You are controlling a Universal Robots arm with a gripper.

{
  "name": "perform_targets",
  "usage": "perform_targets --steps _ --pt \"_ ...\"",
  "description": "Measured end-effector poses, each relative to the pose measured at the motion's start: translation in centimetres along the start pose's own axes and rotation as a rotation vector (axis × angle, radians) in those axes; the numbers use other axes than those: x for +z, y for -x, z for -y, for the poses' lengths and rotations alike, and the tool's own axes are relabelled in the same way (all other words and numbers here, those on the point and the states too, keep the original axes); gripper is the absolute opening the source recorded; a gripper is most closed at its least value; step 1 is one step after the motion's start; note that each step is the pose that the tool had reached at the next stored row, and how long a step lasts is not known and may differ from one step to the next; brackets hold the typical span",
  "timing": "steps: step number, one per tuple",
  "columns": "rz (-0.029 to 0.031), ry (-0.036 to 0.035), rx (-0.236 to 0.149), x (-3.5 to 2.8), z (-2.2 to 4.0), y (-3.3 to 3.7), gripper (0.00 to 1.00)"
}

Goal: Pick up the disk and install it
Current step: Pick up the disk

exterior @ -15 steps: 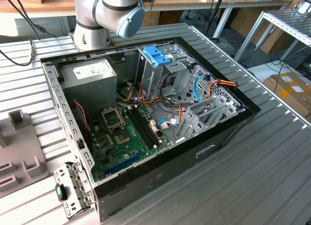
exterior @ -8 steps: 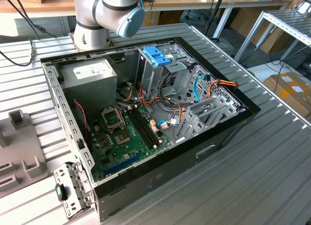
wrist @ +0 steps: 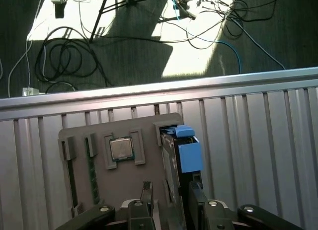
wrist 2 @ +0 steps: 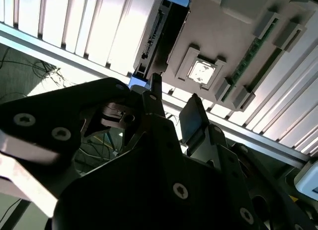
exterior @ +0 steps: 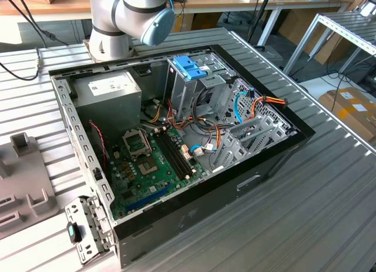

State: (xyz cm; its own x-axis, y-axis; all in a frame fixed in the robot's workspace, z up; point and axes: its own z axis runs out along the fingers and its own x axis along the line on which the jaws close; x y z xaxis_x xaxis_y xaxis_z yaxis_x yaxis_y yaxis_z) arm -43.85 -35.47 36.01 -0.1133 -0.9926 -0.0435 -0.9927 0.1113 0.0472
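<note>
In the exterior view an open computer case (exterior: 235, 184) lies on the ribbed metal table (exterior: 305, 225), with a grey holder tray (exterior: 23, 184) at the exterior view's left. In the second wrist view the gripper (wrist 2: 174, 108) is part open and empty, near the disk (wrist 2: 161, 36), which stands on edge in the tray beside a processor chip (wrist 2: 201, 71). In the first wrist view the disk (wrist: 170, 155), with its blue rails, is in line with the gap between the fingers (wrist: 195, 192); whether they touch it I cannot tell.

Disk (wrist: 174, 155) juts clear of its tray (wrist: 151, 158) — cables (exterior: 264, 101) crowd the open case (exterior: 70, 116).
</note>
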Motion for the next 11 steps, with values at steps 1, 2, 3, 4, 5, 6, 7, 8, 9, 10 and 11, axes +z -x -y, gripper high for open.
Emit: perform_targets --steps 1,2,3,4,5,6,7,8,9,10,11 --pt "0.0 0.0001 0.0 0.02 -0.03 0.01 0.42" --pt "0.0 0.0001 -0.001 0.04 -0.08 0.0 0.42" --pt "0.0002 0.0001 -0.001 0.07 -0.13 0.0 0.42" --pt "0.0003 0.0001 -0.001 0.11 -0.21 -0.01 0.42" --pt "0.0004 0.0001 -0.001 0.14 -0.32 -0.02 0.42" --pt "0.0005 0.0 -0.001 0.17 -0.41 -0.03 0.42" --pt "0.0004 0.0002 -0.001 0.19 -0.51 -0.05 0.42" --pt "0.0005 0.0001 -0.001 0.21 -0.6 -0.06 0.42" --pt "0.0005 0.0001 -0.001 0.21 -0.6 -0.06 0.42" --pt "0.0004 0.0002 -0.001 0.21 -0.6 -0.06 0.42" --pt "0.0004 0.0002 -0.001 0.21 -0.61 -0.06 0.42"
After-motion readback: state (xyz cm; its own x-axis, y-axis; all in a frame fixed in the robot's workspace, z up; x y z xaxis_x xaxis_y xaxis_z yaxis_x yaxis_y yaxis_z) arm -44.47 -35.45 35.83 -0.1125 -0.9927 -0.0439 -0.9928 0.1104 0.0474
